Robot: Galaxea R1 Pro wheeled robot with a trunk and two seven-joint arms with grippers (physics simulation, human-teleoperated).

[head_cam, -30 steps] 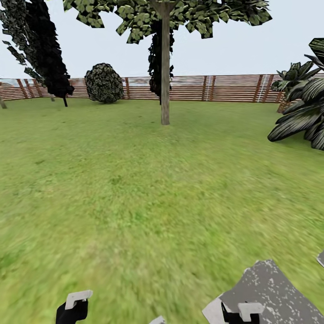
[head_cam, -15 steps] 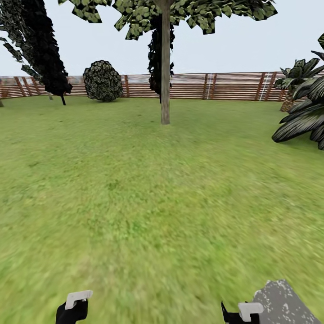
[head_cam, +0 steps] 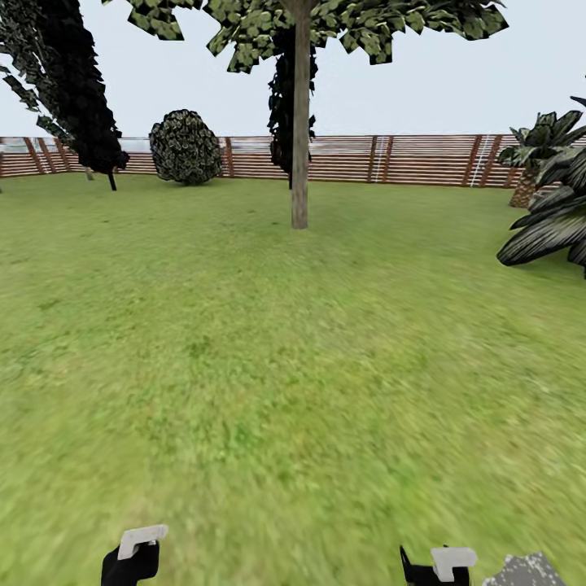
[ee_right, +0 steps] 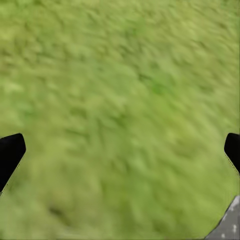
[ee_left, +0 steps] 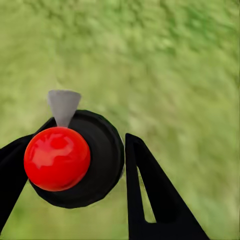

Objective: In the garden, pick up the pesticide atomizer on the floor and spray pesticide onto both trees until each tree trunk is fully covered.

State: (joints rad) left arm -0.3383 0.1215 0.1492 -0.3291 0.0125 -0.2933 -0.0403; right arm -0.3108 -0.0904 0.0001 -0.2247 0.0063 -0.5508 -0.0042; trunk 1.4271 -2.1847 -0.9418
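The left gripper point(ee_left: 95, 170) grasps the atomizer point(ee_left: 75, 160). The right gripper point(ee_right: 120, 150) is spread wide over grass point(head_cam: 293, 342). A tree point(head_cam: 300, 122) stands far ahead.

The pesticide atomizer point(ee_left: 75, 159), a round black bottle with a glossy red top and grey nozzle, sits clamped in the left gripper point(ee_left: 75, 165) above the lawn, while one pale-trunked tree point(head_cam: 299, 122) stands upright far ahead on the grass.

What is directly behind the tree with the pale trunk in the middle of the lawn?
Behind the pale trunk stands a dark narrow tree, then the wooden fence. The trunk covers part of both.
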